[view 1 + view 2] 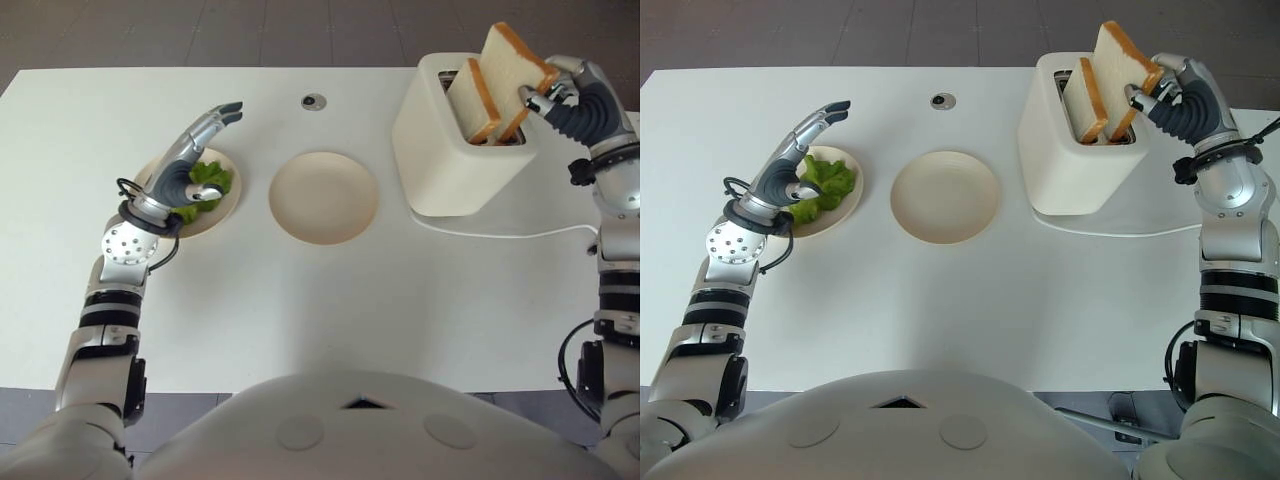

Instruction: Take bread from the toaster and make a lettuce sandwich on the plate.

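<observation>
Bread (pixel 512 55) (seemingly half out of the toaster (pixel 440 165)) is gripped by the right hand (pixel 572 105); the left hand (pixel 192 150) is spread open.

Both eyes of the head camera look forward and steeply down onto the white desk (pixel 300 300) from close above. The right eye view stands slightly rightward; both share nearly the whole desk, from toaster (pixel 440 150) to lettuce plate (pixel 228 208).
</observation>
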Tool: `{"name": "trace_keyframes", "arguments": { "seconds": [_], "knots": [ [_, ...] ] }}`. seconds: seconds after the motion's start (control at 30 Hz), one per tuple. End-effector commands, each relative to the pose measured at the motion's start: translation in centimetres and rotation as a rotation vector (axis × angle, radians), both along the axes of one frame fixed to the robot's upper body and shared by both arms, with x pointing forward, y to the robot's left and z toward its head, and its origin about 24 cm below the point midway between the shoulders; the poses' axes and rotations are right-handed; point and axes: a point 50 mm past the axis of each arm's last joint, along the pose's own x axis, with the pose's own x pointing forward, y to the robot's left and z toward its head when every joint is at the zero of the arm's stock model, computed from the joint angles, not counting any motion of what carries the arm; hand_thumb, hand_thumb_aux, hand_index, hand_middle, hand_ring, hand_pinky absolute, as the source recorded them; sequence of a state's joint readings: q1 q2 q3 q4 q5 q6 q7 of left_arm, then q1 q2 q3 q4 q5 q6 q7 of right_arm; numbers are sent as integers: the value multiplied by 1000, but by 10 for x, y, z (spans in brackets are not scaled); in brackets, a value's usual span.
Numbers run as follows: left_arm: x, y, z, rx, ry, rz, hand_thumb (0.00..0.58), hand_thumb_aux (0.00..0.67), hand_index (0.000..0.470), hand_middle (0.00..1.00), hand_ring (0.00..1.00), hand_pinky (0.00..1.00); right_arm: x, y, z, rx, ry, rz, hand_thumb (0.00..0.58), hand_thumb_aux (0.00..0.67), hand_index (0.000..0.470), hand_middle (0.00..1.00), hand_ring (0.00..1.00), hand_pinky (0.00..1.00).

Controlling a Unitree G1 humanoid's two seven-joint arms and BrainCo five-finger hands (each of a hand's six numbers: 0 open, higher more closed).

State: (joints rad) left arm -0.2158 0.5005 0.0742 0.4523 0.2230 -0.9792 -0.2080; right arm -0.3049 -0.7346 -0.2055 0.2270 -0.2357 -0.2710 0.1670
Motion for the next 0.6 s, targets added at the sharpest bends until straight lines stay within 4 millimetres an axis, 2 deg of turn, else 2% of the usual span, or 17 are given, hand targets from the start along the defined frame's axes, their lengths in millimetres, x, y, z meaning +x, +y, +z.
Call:
{"name": "trace_keyframes", "arguments": {
  "seconds": [0.03,0.1,0.2,0.3,0.47,0.6],
  "knots": [
    [1,3,-1,21,3,12,0,0,0,0,0,0,2,6,20,80,-135,16,580,670,470,643,643,643],
    [2,4,-2,26,3,28,0,0,0,0,0,0,3,9,29,121,-208,19,580,670,470,741,741,741],
    [5,10,-3,63,3,78,0,0,0,0,0,0,1,14,41,178,-313,36,580,670,470,824,824,824],
    [6,19,-2,91,-11,134,0,0,0,0,0,0,-6,7,57,260,-418,25,580,670,470,1000,1000,1000],
    [9,31,1,128,-24,206,0,0,0,0,0,0,-15,5,71,345,-532,51,580,670,470,1000,1000,1000],
    [12,38,-2,171,-13,271,0,0,0,0,0,0,-18,32,75,416,-536,227,580,670,470,1000,1000,1000]
  ]
}}
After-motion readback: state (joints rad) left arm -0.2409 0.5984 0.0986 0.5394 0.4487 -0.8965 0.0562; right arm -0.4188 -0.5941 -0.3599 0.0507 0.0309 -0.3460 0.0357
